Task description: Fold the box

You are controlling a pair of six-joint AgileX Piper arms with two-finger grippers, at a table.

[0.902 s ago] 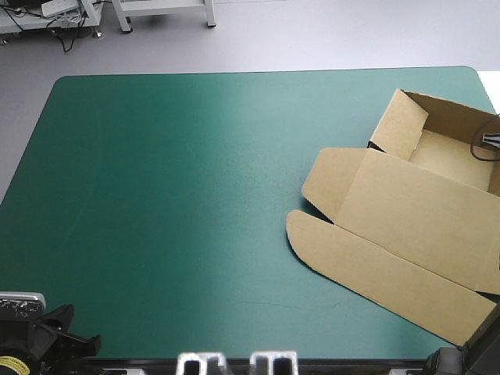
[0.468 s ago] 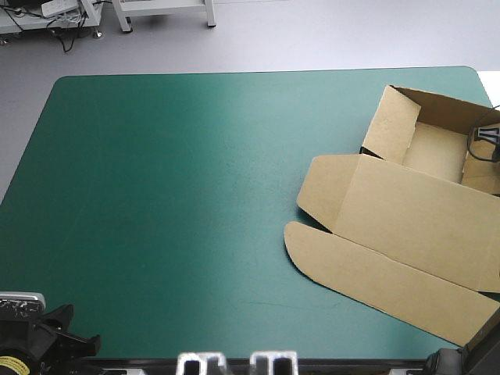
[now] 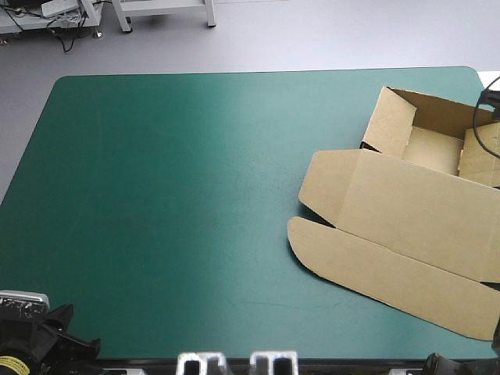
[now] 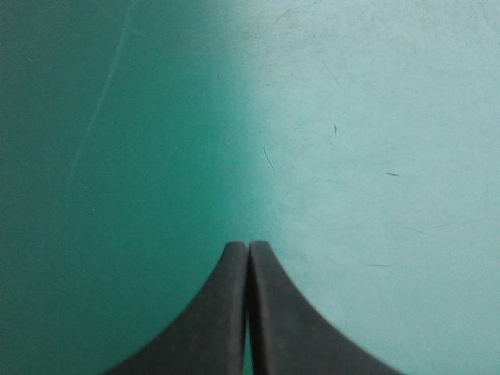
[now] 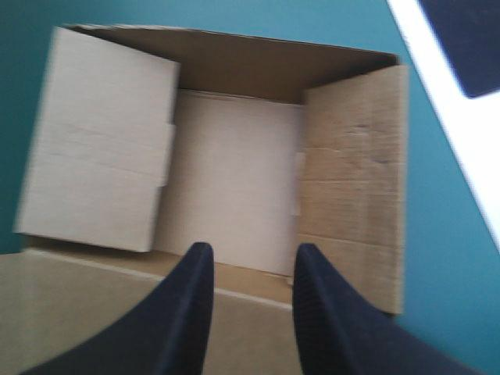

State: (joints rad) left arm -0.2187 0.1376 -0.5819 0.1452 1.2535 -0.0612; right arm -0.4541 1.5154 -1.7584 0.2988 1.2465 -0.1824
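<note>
The brown box (image 3: 406, 207) lies at the table's right side. Its tray (image 3: 430, 148) sits at the far end with walls raised, and the lid is flat toward the near edge, ending in a rounded tuck flap (image 3: 375, 266). In the right wrist view my right gripper (image 5: 254, 251) hovers open above the fold between lid and tray floor (image 5: 234, 180), with nothing between the fingers. One side wall (image 5: 98, 141) leans inward and the other wall (image 5: 351, 195) stands opposite it. My left gripper (image 4: 248, 248) is shut over bare teal-green cover, far from the box.
The box sits close to the table's right edge (image 3: 488, 86), and a pale strip (image 5: 437, 94) beyond that edge shows in the right wrist view. Teal-green cover (image 3: 172, 195) stretches from the box to the table's left edge.
The box slid a little to the left and turned slightly. The tray's right side wall has come up. The right arm pulled back out of the tray; the left arm stayed still.
</note>
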